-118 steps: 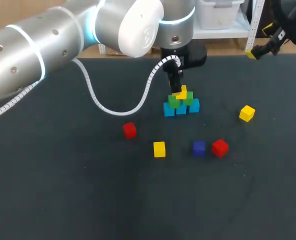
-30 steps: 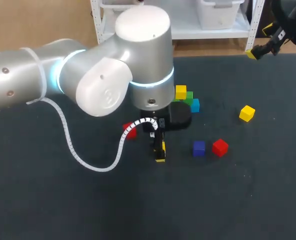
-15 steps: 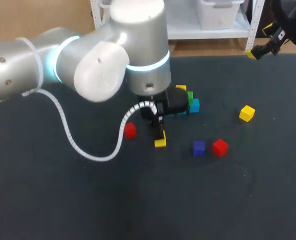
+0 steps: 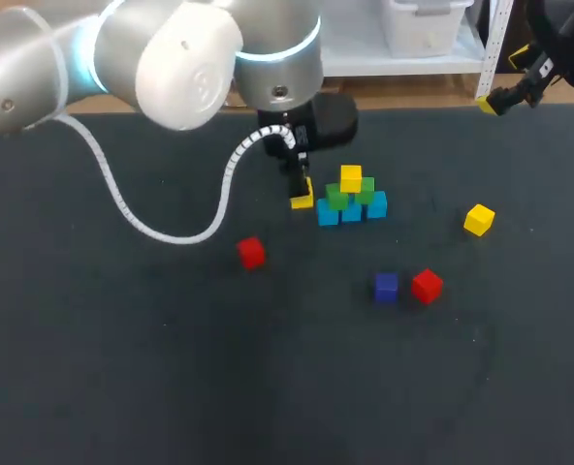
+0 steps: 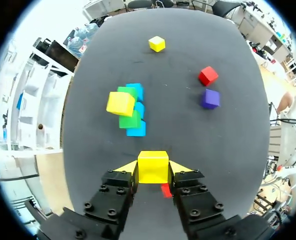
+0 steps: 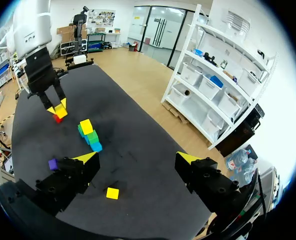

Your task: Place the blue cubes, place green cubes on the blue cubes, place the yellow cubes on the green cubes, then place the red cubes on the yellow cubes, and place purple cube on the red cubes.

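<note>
While the left fingers [image 5: 127, 168] stand only one cube's width apart, they pinch a held yellow cube [image 5: 153, 166] from two sides, and both yellow tips press against its faces. In the head view this cube hangs just beside the pile, on the side toward the left edge of the tabletop [image 4: 122, 368], and it seems clear of the surface.

The pile stands near the middle of the far edge. It has three blue cubes [image 4: 352, 212] in a row at the bottom, two green cubes [image 4: 337, 198] on them, and a stacked yellow cube [image 4: 351, 178] on top, which sits slightly askew in the left wrist view.

A loose yellow cube [image 4: 478, 219] lies toward the right edge, well apart from the pile. Nearer the middle of the tabletop, a purple cube [image 4: 386, 286] and a red cube [image 4: 427, 285] sit just beside each other. A second red cube [image 4: 251, 252] lies alone, on the side of them toward the left edge.

The right fingers [image 6: 87, 158] are spread wide with nothing between them, and they hang near the tabletop's far right corner.
</note>
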